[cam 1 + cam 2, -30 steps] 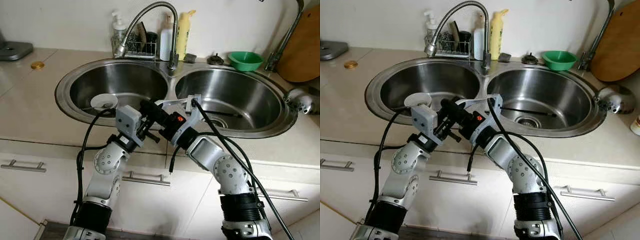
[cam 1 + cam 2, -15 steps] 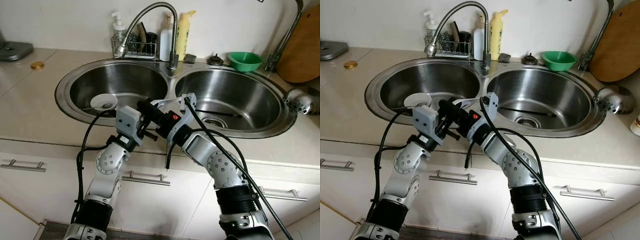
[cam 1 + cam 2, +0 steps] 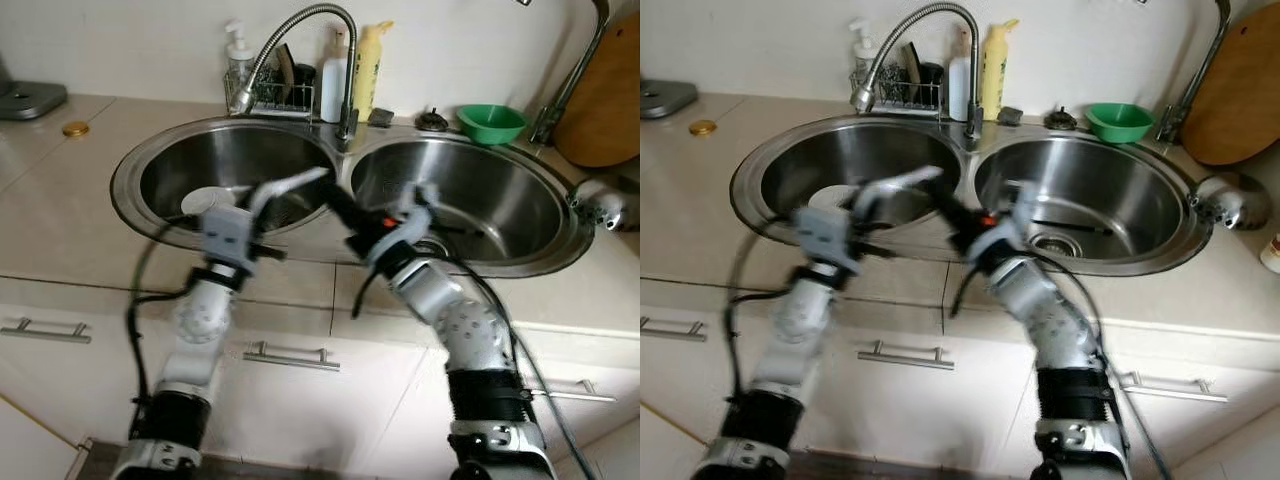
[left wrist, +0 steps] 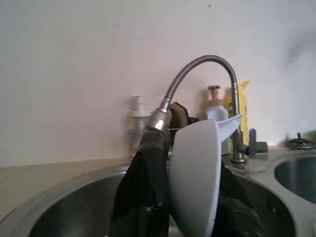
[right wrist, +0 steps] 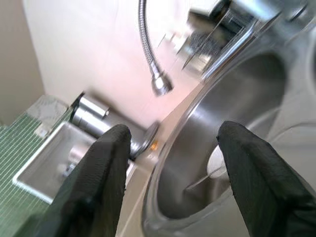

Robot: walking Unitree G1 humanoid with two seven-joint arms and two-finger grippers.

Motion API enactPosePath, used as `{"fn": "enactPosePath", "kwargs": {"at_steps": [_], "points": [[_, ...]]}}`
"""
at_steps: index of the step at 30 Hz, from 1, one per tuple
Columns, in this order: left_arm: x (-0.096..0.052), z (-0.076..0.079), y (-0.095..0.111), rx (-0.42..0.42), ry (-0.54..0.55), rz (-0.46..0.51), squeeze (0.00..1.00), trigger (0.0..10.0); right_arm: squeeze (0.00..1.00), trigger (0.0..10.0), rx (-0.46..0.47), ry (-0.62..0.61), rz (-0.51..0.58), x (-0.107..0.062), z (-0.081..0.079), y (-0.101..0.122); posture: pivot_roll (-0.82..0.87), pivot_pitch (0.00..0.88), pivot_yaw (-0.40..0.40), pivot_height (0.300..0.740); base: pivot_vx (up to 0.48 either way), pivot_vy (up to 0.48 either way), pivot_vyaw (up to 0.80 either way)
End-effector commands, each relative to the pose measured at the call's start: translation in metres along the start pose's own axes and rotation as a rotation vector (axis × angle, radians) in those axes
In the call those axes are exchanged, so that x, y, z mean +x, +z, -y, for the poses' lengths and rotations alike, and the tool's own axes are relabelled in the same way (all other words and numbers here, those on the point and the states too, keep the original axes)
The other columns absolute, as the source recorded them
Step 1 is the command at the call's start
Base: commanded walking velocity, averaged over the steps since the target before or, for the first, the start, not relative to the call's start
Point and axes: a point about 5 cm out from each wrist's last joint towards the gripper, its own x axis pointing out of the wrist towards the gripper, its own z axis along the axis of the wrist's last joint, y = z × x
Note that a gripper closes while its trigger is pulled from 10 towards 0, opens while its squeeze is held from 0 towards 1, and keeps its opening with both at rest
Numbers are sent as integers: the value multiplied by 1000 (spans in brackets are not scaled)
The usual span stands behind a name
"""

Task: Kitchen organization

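White spoon [image 4: 195, 182] in left claw [image 4: 185, 197]

A home kitchen: a stainless double sink [image 3: 150, 160] is set in a beige countertop [image 3: 60, 220], with a flexible-neck faucet [image 3: 300, 25], a wire caddy [image 3: 282, 98] of bottles (soap, apparently), a green bowl [image 3: 490, 122], and handled cabinet drawers [image 3: 290, 355] below.

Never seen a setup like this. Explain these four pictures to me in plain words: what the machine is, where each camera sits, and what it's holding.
This is a humanoid robot with two silver arms at a double-bowl stainless steel sink. The two wide pictures come from its head, looking down. The other two come from wrist cameras looking along each arm's black fingers. The left tool is shut on a white plastic scoop, held over the sink's left bowl. The right tool is open and holds nothing. Behind the sink stand a flexible metal faucet, a yellow bottle and a green bowl.
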Motion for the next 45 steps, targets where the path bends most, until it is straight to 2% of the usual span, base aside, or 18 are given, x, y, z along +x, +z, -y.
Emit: {"fn": "enactPosePath", "kwargs": {"at_steps": [1, 2, 4, 8, 15, 16, 17, 18, 19, 21, 22, 23, 27, 31, 37, 38, 41, 45], "points": [[4, 13, 7, -23, -25, 42, 0, 0, 0, 10000, 13, 34, -25, 2, -5, -6, 30, 0, -44, 740, 0, 0, 0], [4, 13, 7, -23, -25, 42, 0, 0, 0, 10000, 13, 34, -25, 2, -5, -6, 30, 0, -44, 740, 0, 0, 0], [6, 12, 9, -24, -18, 56, 0, 0, 0, 10000, 0, -40, -4, -5, 12, 3, 36, 0, -47, 740, 0, 0, 0], [5, 11, 10, -26, -12, 60, 0, 0, 0, 10000, -29, -68, 4, -9, 17, 7, 33, 0, -44, 740, 0, 0, 0], [5, 12, 8, -27, -15, 43, 0, 0, 0, 10000, -243, -217, 61, -11, 30, 17, 34, 0, -41, 740, 0, 0, 0], [5, 13, 6, -18, -25, 26, 0, 4706, 0, 10000, -326, -250, 76, -12, 32, 20, 35, 0, -41, 740, 0, 0, 0], [5, 15, 4, -4, -40, 2, 0, 10000, 0, 10000, -452, -289, 98, -14, 33, 23, 35, 0, -41, 740, 0, 0, 0], [5, 15, 4, -4, -40, 2, 0, 10000, 0, 10000, -452, -289, 98, -14, 33, 23, 35, 0, -41, 740, 0, 0, 0], [4, 18, 2, 4, -69, -18, 0, 10000, 0, 10000, -567, -310, 112, -15, 34, 25, 36, 0, -41, 740, 0, 0, 0], [3, 19, 1, 14, -83, -26, 0, 10000, 0, 10000, -612, -314, 118, -16, 34, 25, 36, 0, -41, 740, 0, 0, 0], [2, 23, -3, 40, -111, -53, 0, 10000, 0, 10000, -713, -326, 141, -19, 32, 27, 37, 0, -40, 740, 0, 0, 0], [1, 25, -3, 22, -123, -59, 0, 10000, 0, 10000, -754, -322, 149, -20, 31, 26, 36, 0, -40, 740, 0, 0, 0], [-2, 28, -3, -3, -156, -61, 0, 10000, 0, 10000, -793, -309, 172, -23, 26, 26, 35, 0, -38, 740, 0, 0, 0], [-1, 31, 0, -24, -203, -50, 0, 10000, 0, 10000, -923, -301, 203, -27, 23, 27, 31, 0, -35, 740, 0, 0, 0], [2, 27, 3, -17, -198, -49, 0, 10000, 0, 10000, -1055, -312, 238, -34, 23, 27, 31, 0, -34, 740, 0, 0, 0], [2, 26, 3, -21, -198, -48, 0, 10000, 1000, 10000, -1074, -305, 251, -36, 22, 26, 31, 0, -34, 740, 0, 0, 0], [1, 26, 4, -25, -199, -48, 0, 10000, 1000, 10000, -1089, -291, 267, -38, 20, 26, 31, 0, -34, 740, 0, 0, 0], [-2, 26, 3, -25, -198, -52, 0, 10000, 1000, 10000, -1183, -235, 351, -42, 7, 30, 31, 0, -34, 740, 0, 0, 0]]}}
